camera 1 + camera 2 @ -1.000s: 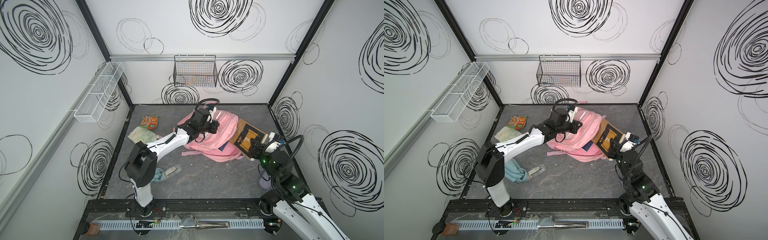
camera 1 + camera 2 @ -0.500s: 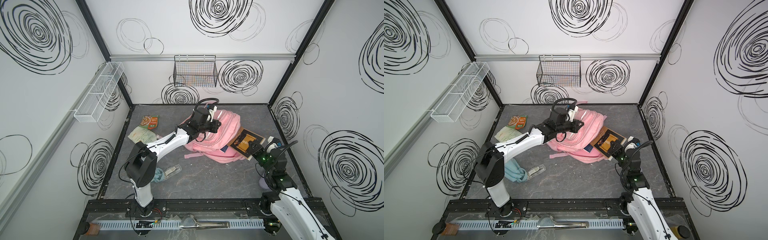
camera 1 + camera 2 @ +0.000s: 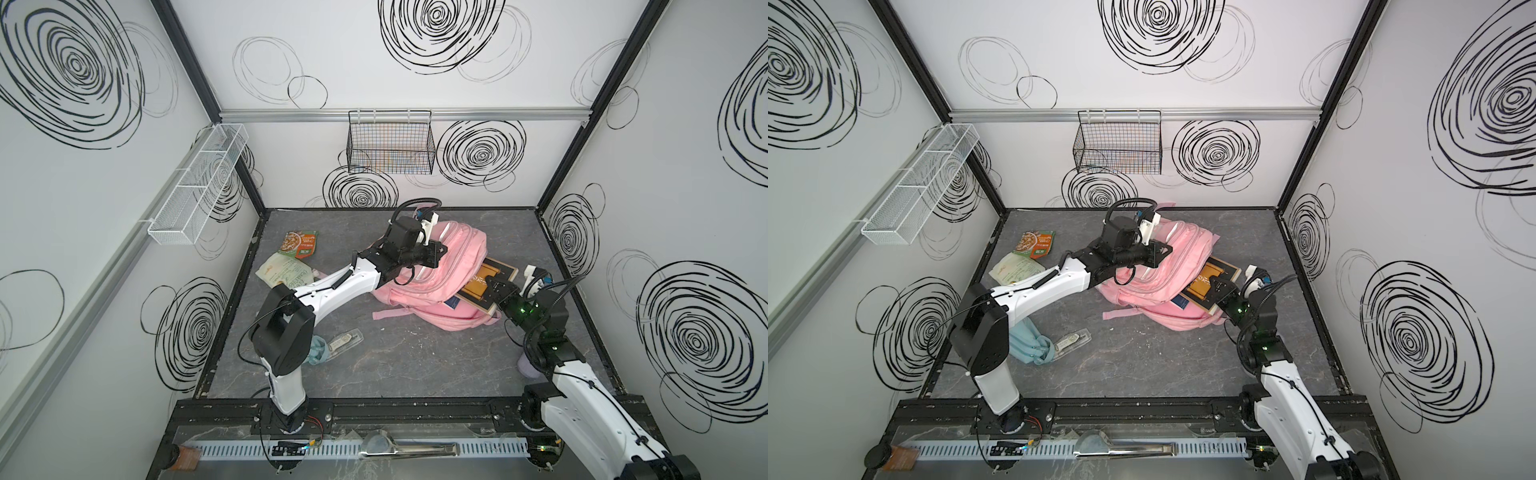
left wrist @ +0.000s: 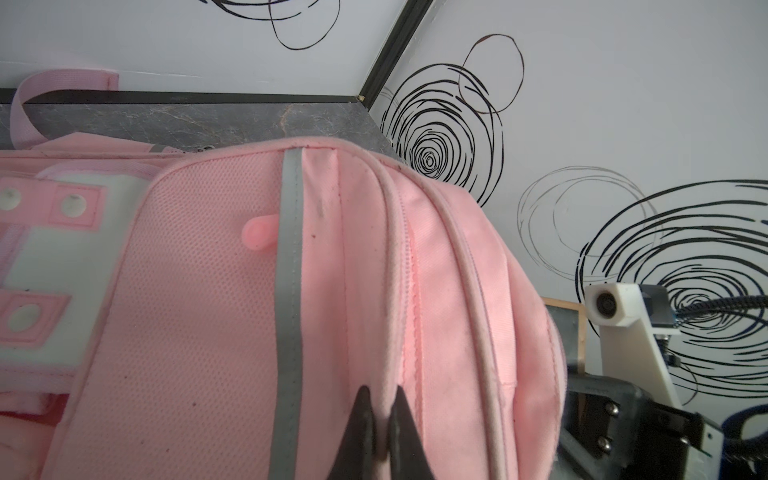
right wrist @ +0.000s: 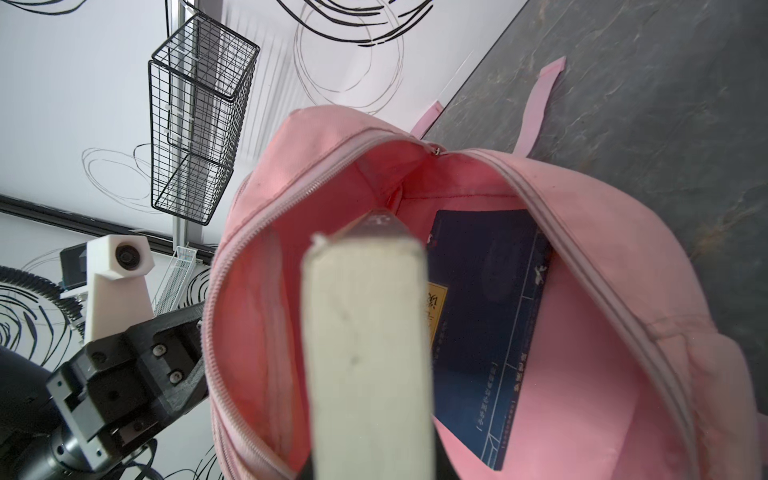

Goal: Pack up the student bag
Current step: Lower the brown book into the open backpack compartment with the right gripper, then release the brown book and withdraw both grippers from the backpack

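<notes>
Bag lies on its side on the table, toward the back and right of centre in both top views; mouth faces the right arm; main zip open, pink lining visible in the right wrist view.

Left gripper reaches over the bag from the left; in the left wrist view its dark fingertips sit nearly together on the pink fabric beside a zip seam; jaws closed, pinching the bag's upper wall; the mouth gapes under that hold.

Right gripper is clamped on the book, dark cover with tan border and gold panel; book tilted, far end inside the bag's mouth, near end outside; page edge fills the centre of the right wrist view; fingers themselves mostly hidden there.

Blue book lies flat inside the bag, against the lower wall.

On the left of the table, well apart from the bag: orange packet, pale pouch, teal cloth, clear case.
</notes>
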